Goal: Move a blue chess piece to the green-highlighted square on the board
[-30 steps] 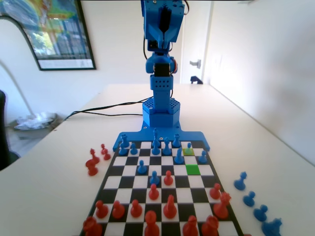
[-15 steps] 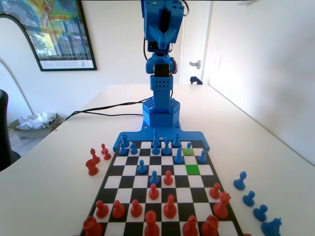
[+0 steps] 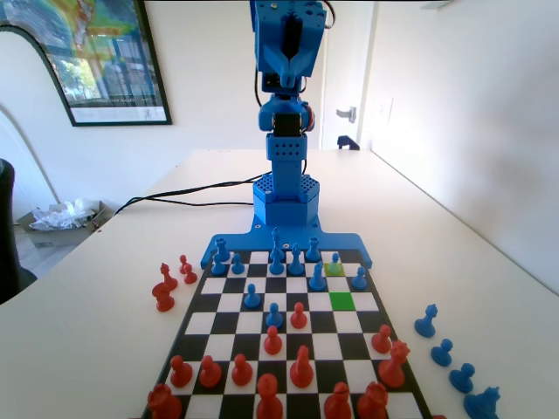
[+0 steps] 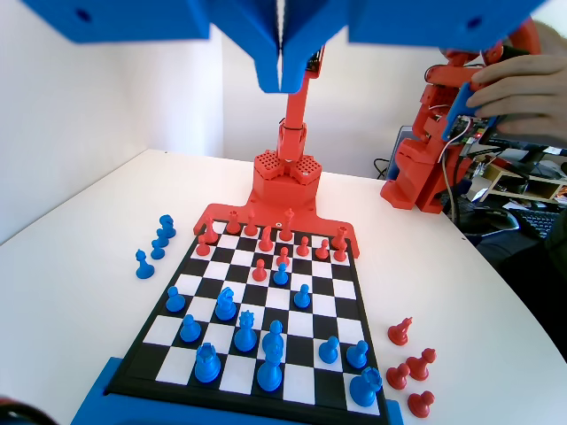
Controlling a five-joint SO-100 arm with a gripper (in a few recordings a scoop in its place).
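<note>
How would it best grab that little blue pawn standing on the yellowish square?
By the narrow body just under the ball head of the blue pawn, coming straight down from above: it stands upright, and a taller blue piece close beside it leaves little room for a sideways approach.

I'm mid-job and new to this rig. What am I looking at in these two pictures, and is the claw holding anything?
The machine is a blue plastic robot arm fixed to one end of a black-and-white chequered chessboard. The fixed view looks along the board at the arm. The wrist view rides on the arm and looks down from above.

At the top of the wrist view is the blue two-finger claw. Its jaws are pressed together and it holds nothing.

Glossy blue pieces stand at the arm's end and red pieces at the other end. A few of each colour sit off the board on the white table.

The bright green square is the target. Just beyond it, a small round-headed blue pawn stands on a duller yellow-green square, so it is probably the piece to move.
</note>
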